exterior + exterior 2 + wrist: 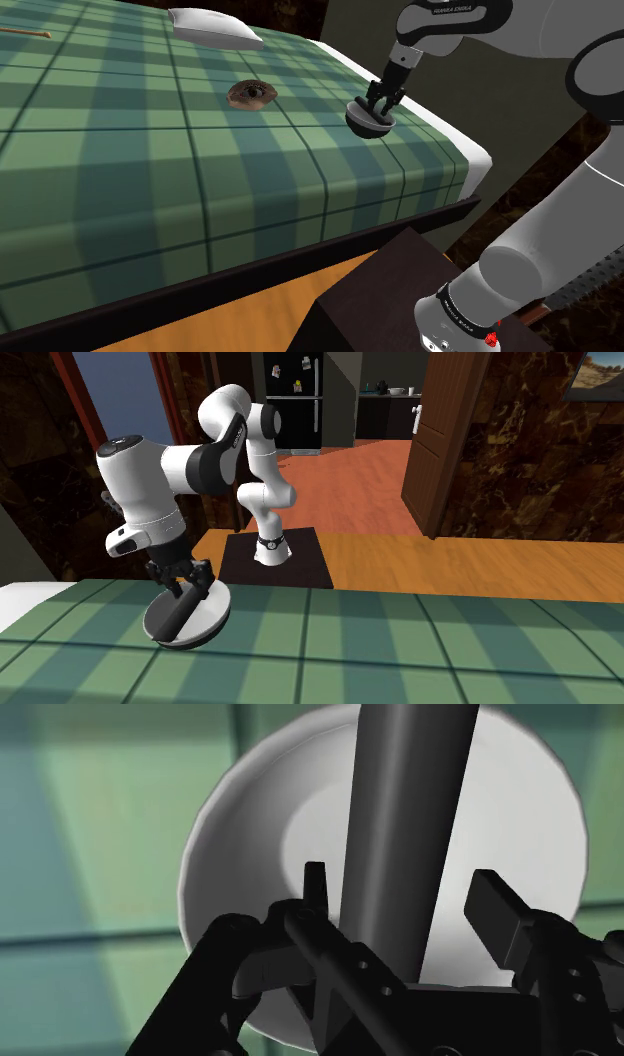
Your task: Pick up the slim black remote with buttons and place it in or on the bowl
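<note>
Wide jaws straddle black remote, touching neither side; remote lies slanted between them, resting in white bowl on bed. Release looks done: lift straight up, no sideways drift, avoid clipping remote.

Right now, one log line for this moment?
phase: place | tool: open above bowl | remote: in bowl, between fingers, not clasped
</note>
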Motion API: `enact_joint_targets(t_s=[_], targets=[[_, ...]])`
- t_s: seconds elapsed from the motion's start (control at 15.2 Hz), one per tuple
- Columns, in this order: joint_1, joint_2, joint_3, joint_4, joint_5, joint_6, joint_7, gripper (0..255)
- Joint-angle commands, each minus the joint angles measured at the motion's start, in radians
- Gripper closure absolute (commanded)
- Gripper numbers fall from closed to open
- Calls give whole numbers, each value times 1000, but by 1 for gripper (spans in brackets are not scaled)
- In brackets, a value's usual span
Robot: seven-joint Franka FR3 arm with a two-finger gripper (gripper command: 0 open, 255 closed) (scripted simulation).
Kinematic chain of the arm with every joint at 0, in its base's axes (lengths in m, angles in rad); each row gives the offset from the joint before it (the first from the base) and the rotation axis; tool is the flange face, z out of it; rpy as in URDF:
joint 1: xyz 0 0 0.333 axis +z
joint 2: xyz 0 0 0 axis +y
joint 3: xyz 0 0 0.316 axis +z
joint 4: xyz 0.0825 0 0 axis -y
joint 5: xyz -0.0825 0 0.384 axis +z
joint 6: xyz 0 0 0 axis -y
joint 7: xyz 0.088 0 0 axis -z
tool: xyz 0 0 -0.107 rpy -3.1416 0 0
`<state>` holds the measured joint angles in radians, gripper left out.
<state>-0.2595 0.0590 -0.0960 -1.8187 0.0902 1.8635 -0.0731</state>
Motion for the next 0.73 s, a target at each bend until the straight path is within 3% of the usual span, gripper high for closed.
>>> enact_joint_targets(t_s=[0.0,0.26,0.53,0.66], targets=[[0,0,0,0,0,0,0,0],[0,0,0,-1,0,0,0,0],[-5,-3,-4,122,-3,-126,2,0],[-5,-3,-4,122,-3,-126,2,0]])
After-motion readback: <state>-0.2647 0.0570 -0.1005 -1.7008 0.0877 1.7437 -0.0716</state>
